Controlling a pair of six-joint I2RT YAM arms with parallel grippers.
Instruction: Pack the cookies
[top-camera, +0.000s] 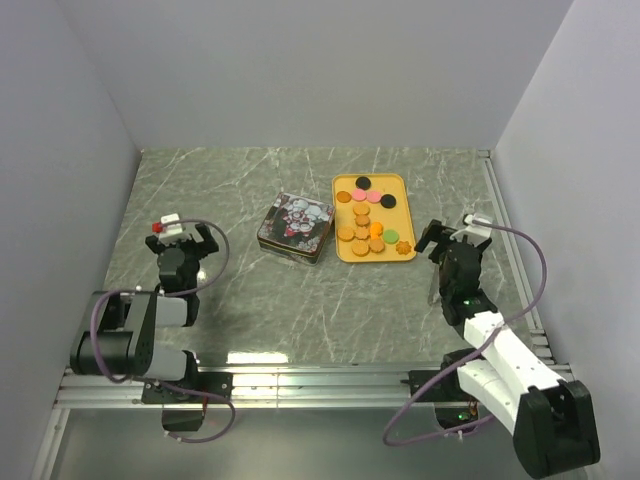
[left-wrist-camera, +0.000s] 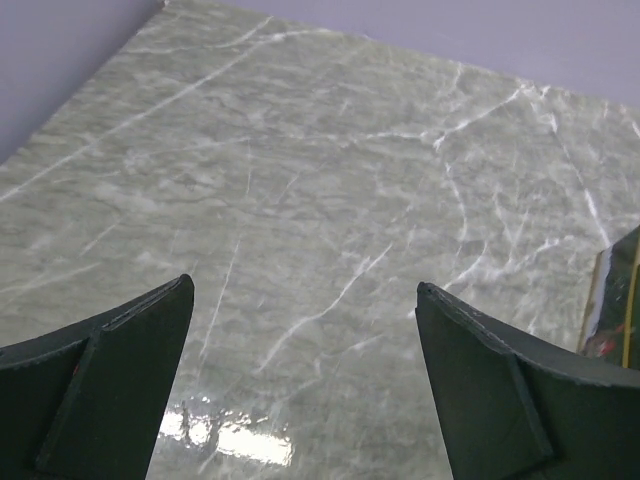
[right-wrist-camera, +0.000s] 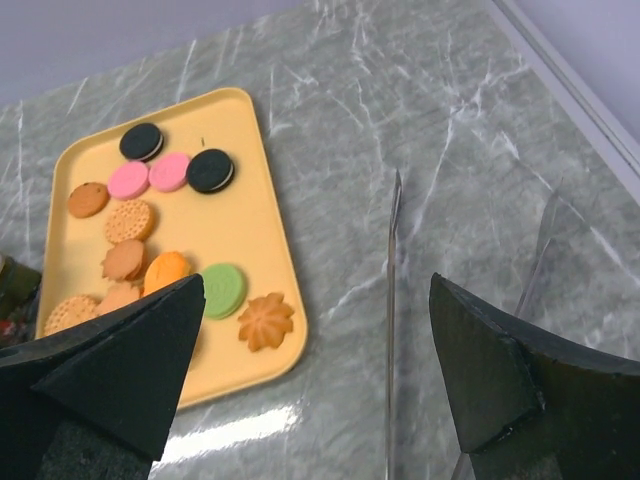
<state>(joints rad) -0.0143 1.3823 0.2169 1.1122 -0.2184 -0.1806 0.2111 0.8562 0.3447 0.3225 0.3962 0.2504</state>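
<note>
Both grippers, left (top-camera: 186, 236) & right (top-camera: 447, 238), released, empty; cookies (top-camera: 366, 225) all on tray (top-camera: 397, 182), tin (top-camera: 295, 226) lidded at tray's 9 o'clock.

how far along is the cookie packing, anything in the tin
Nothing shows as packed: the cookies all lie on the yellow tray, and the tin beside it has its lid on, so its contents are hidden. Nothing is in hand: the left gripper and right gripper are both open, the left over bare table, the right over clear tongs on the table. Left: the cookies on the tray need to go into the tin.
</note>
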